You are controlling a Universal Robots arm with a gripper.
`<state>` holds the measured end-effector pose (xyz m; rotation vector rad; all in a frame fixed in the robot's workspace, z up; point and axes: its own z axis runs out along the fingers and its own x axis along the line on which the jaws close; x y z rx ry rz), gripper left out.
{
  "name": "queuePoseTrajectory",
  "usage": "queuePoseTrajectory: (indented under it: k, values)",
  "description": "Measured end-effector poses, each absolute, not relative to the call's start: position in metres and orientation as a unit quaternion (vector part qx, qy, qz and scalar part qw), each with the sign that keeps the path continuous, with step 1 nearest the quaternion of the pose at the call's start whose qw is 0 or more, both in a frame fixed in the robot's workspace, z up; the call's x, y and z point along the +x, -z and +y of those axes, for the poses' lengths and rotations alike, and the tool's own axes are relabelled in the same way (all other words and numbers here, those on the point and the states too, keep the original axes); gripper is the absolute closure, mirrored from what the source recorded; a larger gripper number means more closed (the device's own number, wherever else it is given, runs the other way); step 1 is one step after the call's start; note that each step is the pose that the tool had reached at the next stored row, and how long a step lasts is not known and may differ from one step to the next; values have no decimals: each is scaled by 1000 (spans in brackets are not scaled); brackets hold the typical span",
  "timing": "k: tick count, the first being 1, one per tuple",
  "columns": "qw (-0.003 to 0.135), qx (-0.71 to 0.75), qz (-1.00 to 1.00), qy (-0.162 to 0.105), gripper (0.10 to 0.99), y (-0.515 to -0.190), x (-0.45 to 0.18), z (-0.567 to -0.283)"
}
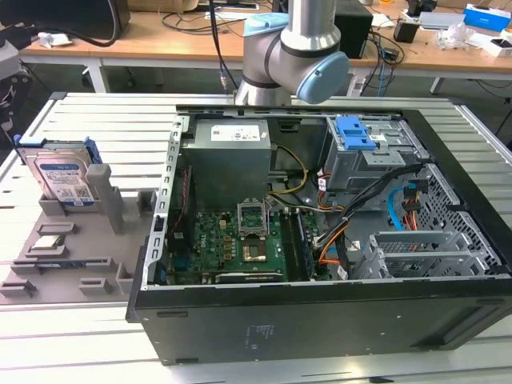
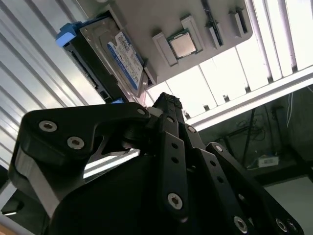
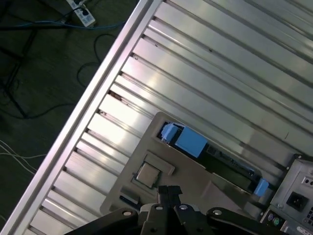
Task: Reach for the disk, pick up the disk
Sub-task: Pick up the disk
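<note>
Arm [image 1: 292, 60] in exterior view: grey tube w/ blue-capped joints, upright at far side of scene. Gripper [image 3: 169, 190] in first wrist view: black linkage fingers, tips touching each other, pointing down.

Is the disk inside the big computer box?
No, the disk stands upright in a grey holder on the exterior view's left, outside the computer case.

Exterior view looks down on the case [image 1: 320, 324] — both wrist views, seemingly from above, share the disk [image 2: 111, 51] [image 3: 188, 141].
</note>
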<state>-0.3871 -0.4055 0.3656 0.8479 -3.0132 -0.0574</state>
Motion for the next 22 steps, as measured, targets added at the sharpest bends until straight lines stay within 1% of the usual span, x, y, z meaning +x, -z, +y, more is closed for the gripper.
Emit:
queuePoseTrajectory:
  k: [22]
  values:
    - [7,380,-925,18,980,-366,-387,-406]
